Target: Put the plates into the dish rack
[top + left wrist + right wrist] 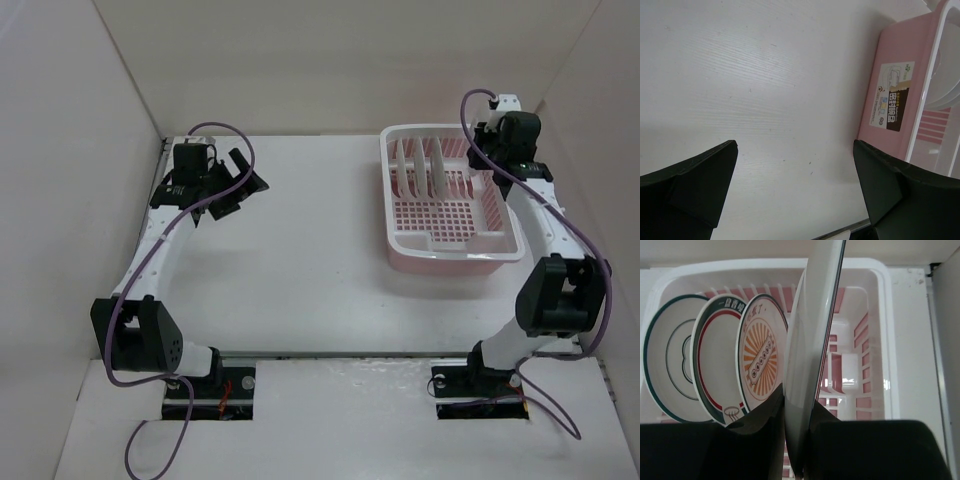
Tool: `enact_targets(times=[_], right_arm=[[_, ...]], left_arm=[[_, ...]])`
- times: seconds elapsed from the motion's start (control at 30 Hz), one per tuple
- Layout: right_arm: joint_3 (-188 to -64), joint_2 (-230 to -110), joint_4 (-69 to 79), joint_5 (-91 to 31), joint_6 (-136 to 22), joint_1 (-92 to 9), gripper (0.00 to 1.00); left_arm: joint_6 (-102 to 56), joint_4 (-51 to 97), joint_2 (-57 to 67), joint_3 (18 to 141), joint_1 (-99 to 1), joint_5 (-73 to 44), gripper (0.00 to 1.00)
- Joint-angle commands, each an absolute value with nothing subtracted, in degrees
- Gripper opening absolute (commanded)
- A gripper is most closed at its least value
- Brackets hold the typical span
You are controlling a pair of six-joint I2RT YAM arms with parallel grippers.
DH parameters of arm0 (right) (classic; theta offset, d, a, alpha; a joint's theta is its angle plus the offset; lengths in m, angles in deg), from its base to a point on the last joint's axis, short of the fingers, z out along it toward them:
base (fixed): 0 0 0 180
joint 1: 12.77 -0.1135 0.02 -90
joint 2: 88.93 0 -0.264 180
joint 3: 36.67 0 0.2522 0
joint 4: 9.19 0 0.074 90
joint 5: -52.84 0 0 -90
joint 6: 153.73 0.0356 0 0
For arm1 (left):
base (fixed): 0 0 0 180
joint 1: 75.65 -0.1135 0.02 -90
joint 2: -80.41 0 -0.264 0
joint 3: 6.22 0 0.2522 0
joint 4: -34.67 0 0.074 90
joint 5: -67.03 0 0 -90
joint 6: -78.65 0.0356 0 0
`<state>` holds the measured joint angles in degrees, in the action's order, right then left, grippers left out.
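Three plates [720, 360] stand upright in the dish rack [890, 330], and a fourth plate [815, 325] — edge-on, just beside them — is pinched at its rim by the right gripper [799, 415]. The left gripper [795, 144] hovers wide open over the table [765, 75], holding nothing.

soft, bright light falls evenly from above onto my counter [320, 270], and the white walls [80, 150] wash out pale. shadows under my arms [150, 255] are faint and short. in the left wrist view the counter fades from bright at the top to grey near my left fingers [695, 195], which are dark, blurred shapes. in the right wrist view the plate [812, 340] in my right fingers [880, 450] is close and soft-edged with a pale sheen; the plates [757, 365] behind it are sharp.
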<state>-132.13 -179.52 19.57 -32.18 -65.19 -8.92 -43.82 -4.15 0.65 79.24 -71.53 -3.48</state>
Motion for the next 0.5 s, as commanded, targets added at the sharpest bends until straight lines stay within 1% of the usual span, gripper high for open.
enact_targets(times=[0.0, 0.47], right_arm=[[-134.81, -180.94, 16.35, -28.89, -64.79, -8.91, 0.0], [-136.65, -189.65, 19.42, -26.97, -65.32, -8.38, 0.0]], left_arm=[[-41.94, -2.38, 0.87, 79.52, -71.43, -3.54, 1.0], [-40.88, -2.91, -1.32, 82.5, -71.43, -3.01, 1.0]])
